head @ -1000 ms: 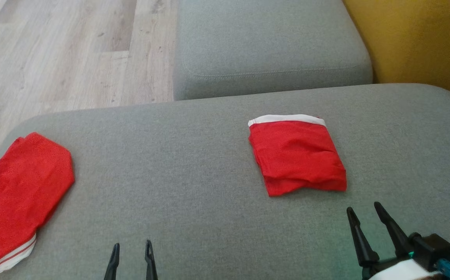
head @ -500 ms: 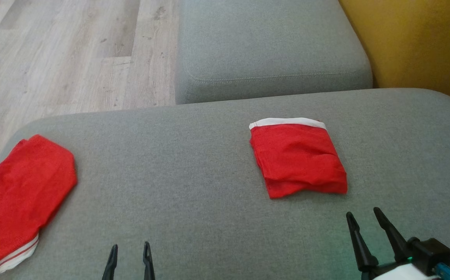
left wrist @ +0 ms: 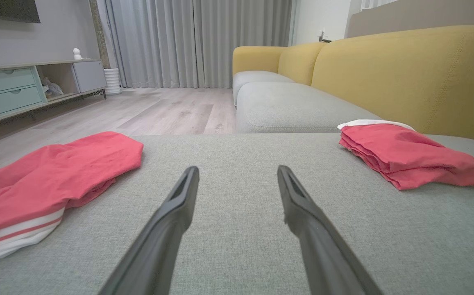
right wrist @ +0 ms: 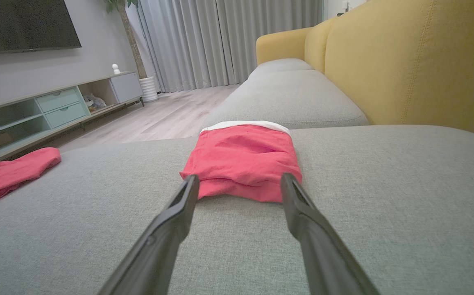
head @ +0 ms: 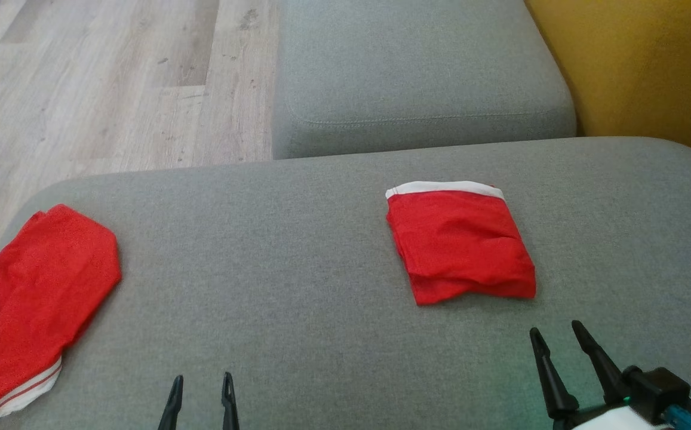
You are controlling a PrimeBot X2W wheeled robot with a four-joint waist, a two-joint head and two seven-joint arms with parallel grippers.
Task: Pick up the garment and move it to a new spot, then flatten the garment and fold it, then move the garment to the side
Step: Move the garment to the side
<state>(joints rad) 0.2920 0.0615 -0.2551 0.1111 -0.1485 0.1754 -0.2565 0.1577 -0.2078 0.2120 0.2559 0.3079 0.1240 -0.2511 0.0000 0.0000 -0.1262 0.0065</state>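
Near garment (head: 458, 242), right gripper (head: 554, 326) wide, empty

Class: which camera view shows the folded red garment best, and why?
The head view: the folded red garment lies whole and unobstructed, seen from above, white band at its far edge. The right wrist view has it close but low, near corners behind the right gripper. The left wrist view shows it far right, layers edge-on.

Grey upholstered seat (head: 297, 251) in the foreground, a second grey cushion (head: 417, 71) butted behind it, both against a mustard-yellow backrest (head: 650, 65). Pale wood-plank floor (head: 94, 83) to the left. Across the room: low media unit (left wrist: 23, 86) with pale green drawers, grey curtains (left wrist: 196, 41) drawn, dark screen (right wrist: 19, 24) on the wall.
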